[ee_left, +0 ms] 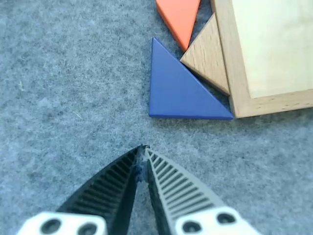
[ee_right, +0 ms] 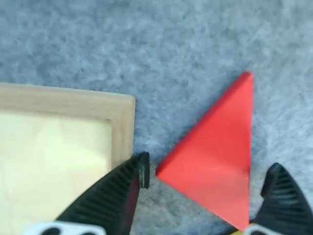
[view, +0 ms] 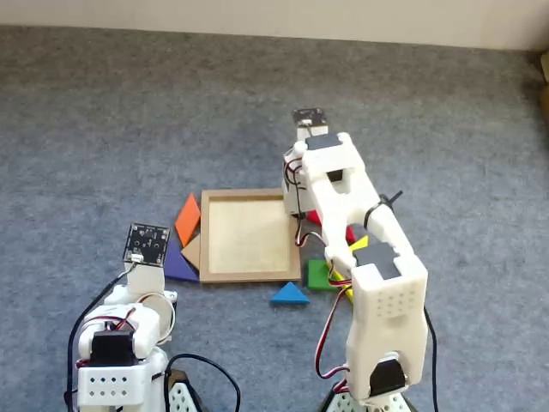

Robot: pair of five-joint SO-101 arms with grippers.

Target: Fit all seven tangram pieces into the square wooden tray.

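The square wooden tray [view: 208, 237] lies empty in the middle of the carpet. Against its left side lie an orange triangle [view: 187, 219], a plain wooden triangle [view: 192, 251] and a dark blue triangle [view: 178, 266]. My left gripper [ee_left: 142, 152] is shut with nothing in it, a short way in front of the dark blue triangle [ee_left: 181, 90]. My right gripper [ee_right: 208, 170] is open, with its fingers on either side of a red triangle [ee_right: 215, 152] just off the tray's corner [ee_right: 122, 105]. In the high view the right arm [view: 343, 197] hides most of the red piece.
A small blue triangle [view: 290, 293], a green square [view: 318, 274] and a yellow piece [view: 358, 244] lie on the carpet by the tray's lower right corner, partly under the right arm. The left arm [view: 120, 343] stands at the lower left.
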